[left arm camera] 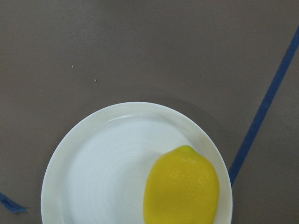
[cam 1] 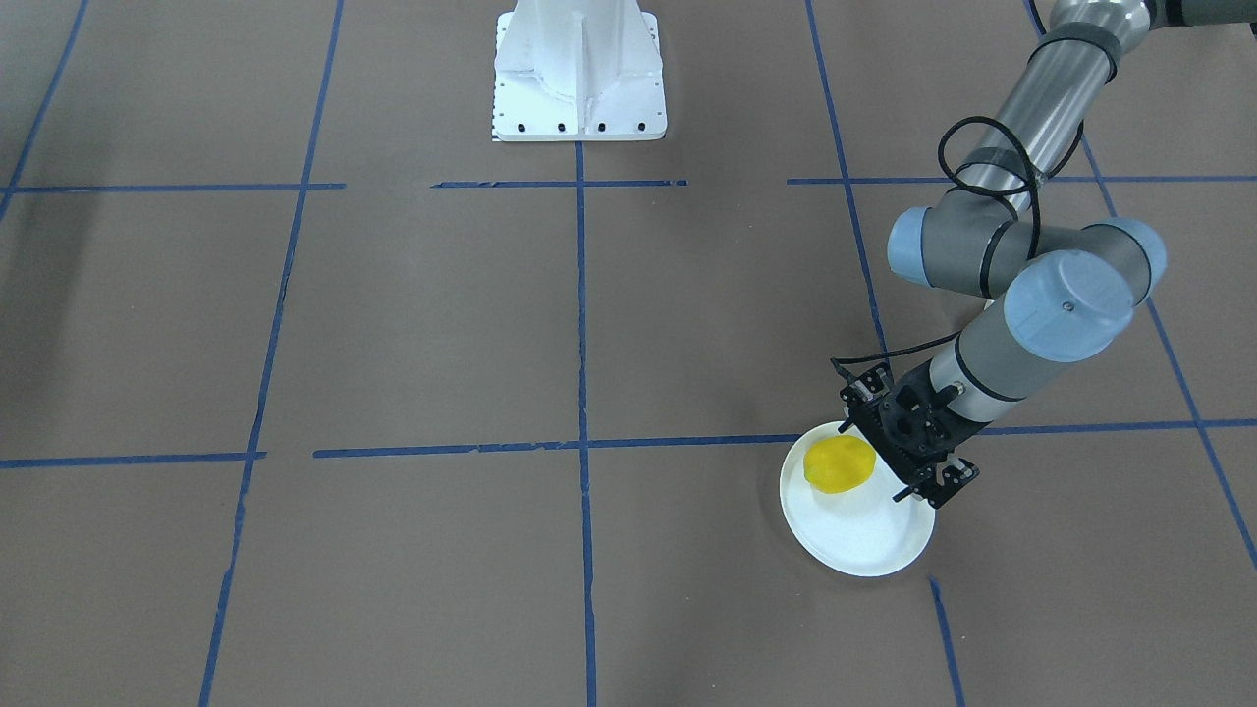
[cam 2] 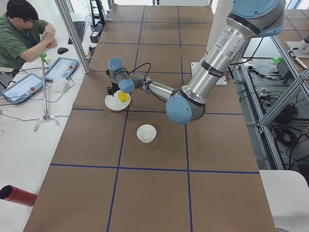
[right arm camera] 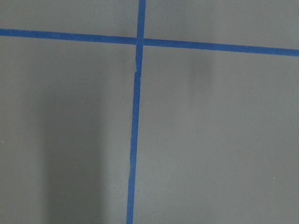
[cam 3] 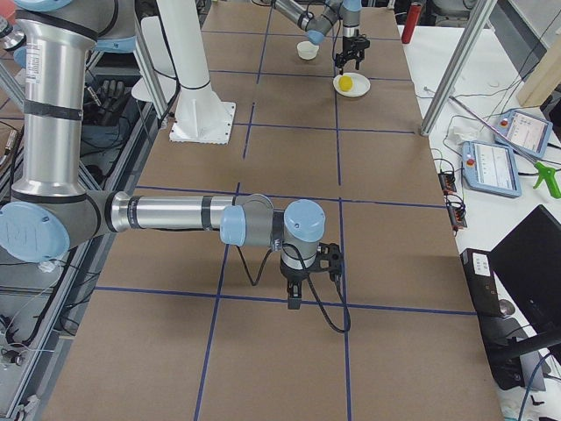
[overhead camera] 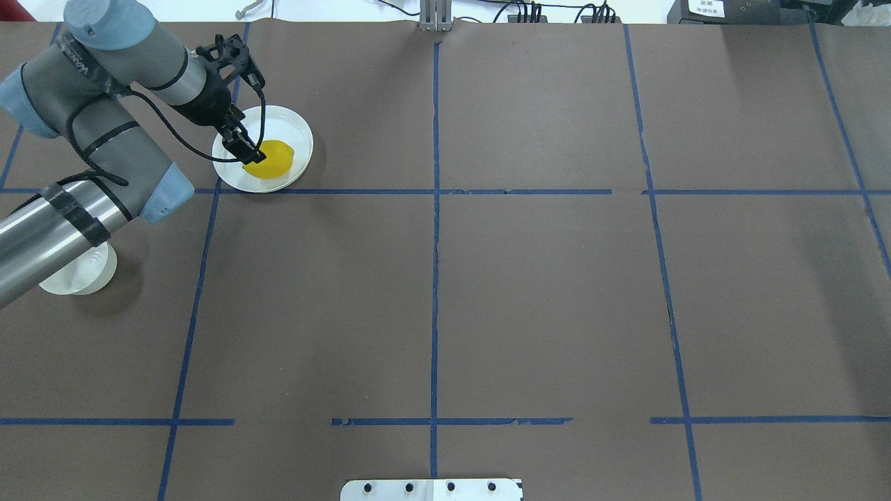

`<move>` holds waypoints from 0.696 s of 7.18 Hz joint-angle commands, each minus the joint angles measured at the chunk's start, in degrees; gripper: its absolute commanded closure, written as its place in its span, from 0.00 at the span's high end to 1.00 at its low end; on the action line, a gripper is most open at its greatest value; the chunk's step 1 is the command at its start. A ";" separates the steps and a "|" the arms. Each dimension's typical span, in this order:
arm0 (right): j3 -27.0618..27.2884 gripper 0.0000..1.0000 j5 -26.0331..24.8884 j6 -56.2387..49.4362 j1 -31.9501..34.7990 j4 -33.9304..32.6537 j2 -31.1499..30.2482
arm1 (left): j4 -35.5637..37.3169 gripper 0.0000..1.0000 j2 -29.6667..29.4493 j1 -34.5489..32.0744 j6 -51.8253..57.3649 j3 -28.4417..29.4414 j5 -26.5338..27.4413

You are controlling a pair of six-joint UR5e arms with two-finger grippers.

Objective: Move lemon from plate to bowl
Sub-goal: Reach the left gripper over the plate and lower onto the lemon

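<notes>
The yellow lemon (overhead camera: 271, 158) lies on the flat white plate (overhead camera: 292, 125) at the far left of the table, toward the plate's near edge. My left gripper (overhead camera: 252, 154) hangs just over the plate at the lemon's left side; its fingers look open, and I cannot tell if they touch the lemon. The left wrist view shows the lemon (left arm camera: 182, 186) and the plate (left arm camera: 93, 163) but no fingers. The small white bowl (overhead camera: 76, 275) stands nearer the robot, partly hidden under my left arm. My right gripper (cam 3: 294, 303) hangs low over bare table far from them; it is open.
The robot's white base (cam 1: 579, 69) stands at the middle of the near table edge. Blue tape lines grid the brown table. A seated person (cam 2: 19, 29), tablets and a red cylinder (cam 2: 17, 195) are on a side table beyond the far edge.
</notes>
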 commanded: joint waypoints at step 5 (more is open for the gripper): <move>0.00 1.00 0.00 0.00 0.00 0.00 0.00 | -1.22 0.58 -0.71 2.53 -2.69 2.81 1.56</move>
